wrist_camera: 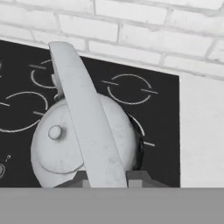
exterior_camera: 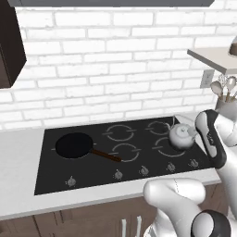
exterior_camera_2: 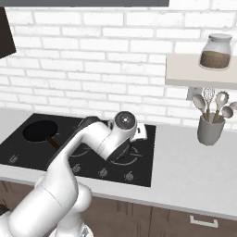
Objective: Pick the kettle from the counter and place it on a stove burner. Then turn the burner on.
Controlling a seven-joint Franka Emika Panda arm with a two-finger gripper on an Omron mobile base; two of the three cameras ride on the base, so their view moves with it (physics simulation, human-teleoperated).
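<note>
Kettle point(exterior_camera: 181, 137) on right burner point(exterior_camera: 170, 147) — pan point(exterior_camera: 74, 145) left.

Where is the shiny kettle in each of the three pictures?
Left base view: the kettle sits right of centre, on the cooktop's right side.
Right base view: the arm blocks the spot where it should be; I cannot pick it out.
Hand view: the kettle is large at lower left, its handle between the end effector's tips.
Shared landmark: the black cooktop.
</note>
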